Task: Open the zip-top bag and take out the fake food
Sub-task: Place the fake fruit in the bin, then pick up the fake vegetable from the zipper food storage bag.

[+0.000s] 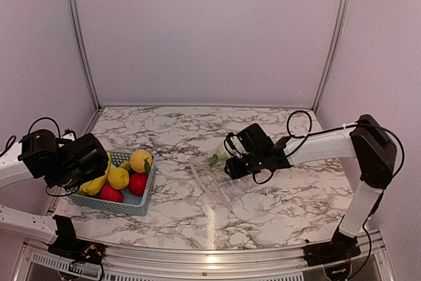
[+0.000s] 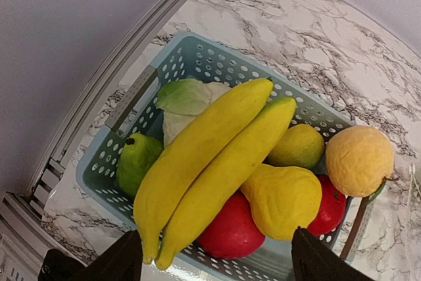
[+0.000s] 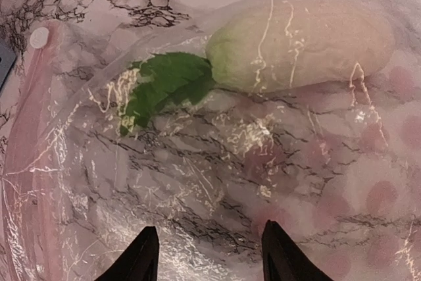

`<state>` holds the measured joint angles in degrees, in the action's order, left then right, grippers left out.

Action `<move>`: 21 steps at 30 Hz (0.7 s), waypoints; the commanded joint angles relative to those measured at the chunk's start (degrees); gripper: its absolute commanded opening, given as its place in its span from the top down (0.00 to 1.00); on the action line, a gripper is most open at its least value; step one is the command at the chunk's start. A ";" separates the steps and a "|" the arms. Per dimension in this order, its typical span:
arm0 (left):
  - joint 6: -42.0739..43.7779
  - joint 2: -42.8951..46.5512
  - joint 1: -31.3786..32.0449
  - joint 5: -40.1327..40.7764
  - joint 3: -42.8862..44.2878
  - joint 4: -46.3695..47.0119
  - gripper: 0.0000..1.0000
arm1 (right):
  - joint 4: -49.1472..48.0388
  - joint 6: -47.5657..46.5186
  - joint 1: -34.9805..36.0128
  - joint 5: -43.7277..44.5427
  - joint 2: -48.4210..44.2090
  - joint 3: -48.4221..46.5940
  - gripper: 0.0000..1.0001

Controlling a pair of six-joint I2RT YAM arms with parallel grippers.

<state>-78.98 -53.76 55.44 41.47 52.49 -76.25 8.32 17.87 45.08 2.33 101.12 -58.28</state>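
The clear zip-top bag (image 1: 214, 179) lies flat on the marble at mid-table. It fills the right wrist view (image 3: 217, 182), with its pink zip strip (image 3: 29, 136) at the left. Inside it lies one piece of fake food, a pale green-white vegetable (image 3: 299, 41) with a dark green leaf (image 3: 164, 80). My right gripper (image 3: 210, 258) is open, just above the bag and near the vegetable (image 1: 214, 158). My left gripper (image 2: 217, 264) is open and empty, hovering over the basket's fake food: two bananas (image 2: 217, 162), red apples (image 2: 230, 231), a green pear (image 2: 135, 159) and a cabbage (image 2: 184, 100).
The light blue lattice basket (image 1: 135, 205) stands at the front left and also holds a lemon (image 2: 299, 146), a yellow pear (image 2: 286, 199) and an orange (image 2: 358, 159). A metal frame rail (image 2: 112, 77) runs close along the basket's left side. Walls enclose the table's back and sides.
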 commanded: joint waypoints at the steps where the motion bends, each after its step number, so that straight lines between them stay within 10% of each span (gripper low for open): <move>1: 7.49 -2.68 -0.18 0.84 4.72 2.76 0.16 | 2.06 -0.63 -0.34 1.23 -2.00 -2.83 0.48; 21: 33.28 -22.17 -0.24 -21.75 10.67 43.03 0.04 | 6.51 0.30 -3.33 3.38 -4.44 -7.02 0.46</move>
<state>-50.59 -72.38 55.44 26.85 62.65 -44.36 12.40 17.80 43.09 4.75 98.87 -63.02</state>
